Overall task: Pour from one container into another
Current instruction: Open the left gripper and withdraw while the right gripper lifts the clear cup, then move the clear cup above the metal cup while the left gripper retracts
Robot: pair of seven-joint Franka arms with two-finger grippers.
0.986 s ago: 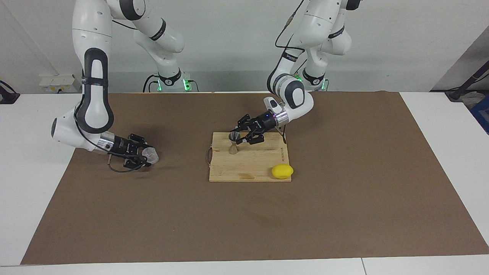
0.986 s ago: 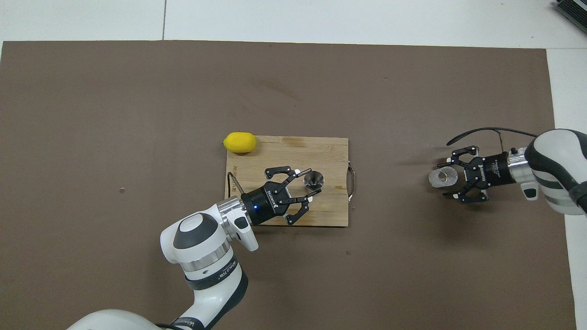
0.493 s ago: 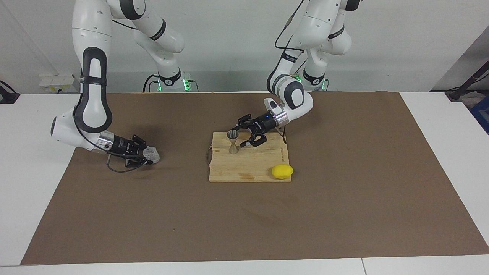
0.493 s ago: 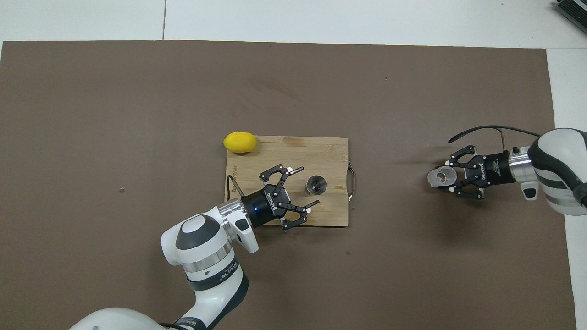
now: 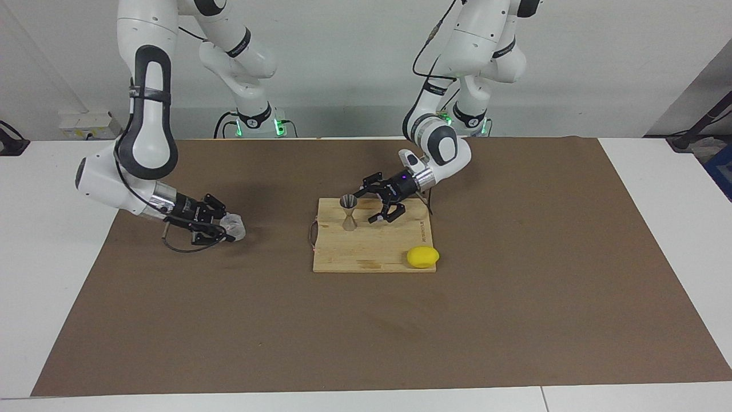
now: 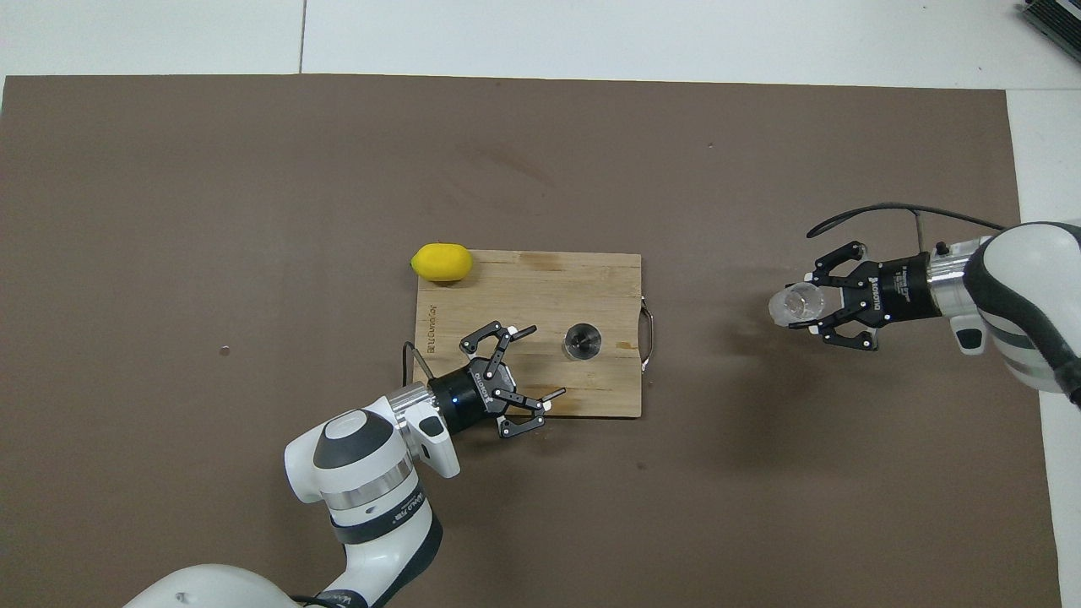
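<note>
We can make out printed lettering along the edge of the wooden cutting board (image 6: 540, 287) that faces the left arm's end of the table, but it is too small for us to read; white lettering on each gripper body is likewise illegible to us.

In the overhead view the grey metal jigger (image 6: 582, 340) stands upright on the cutting board, at about four o'clock from the board's middle, close to the metal handle (image 6: 648, 339). The left gripper (image 6: 535, 367) hovers over the board's edge nearest the robots, with its fingers spread wide and nothing between them. The jigger sits at roughly two o'clock from that gripper in the overhead view, clear of both fingertips and outside the gap.

The clear plastic cup (image 5: 234, 226) is at the right arm's end of the table, over the brown mat (image 5: 514, 320), well apart from the board. The right gripper (image 6: 809, 306) pinches the cup between its fingertips, the cup at nine o'clock from the gripper body in the overhead view. The cup is lifted clear of the mat.

A lemon (image 6: 441, 262) lies at the board's corner farthest from the robots, toward the left arm's end.
</note>
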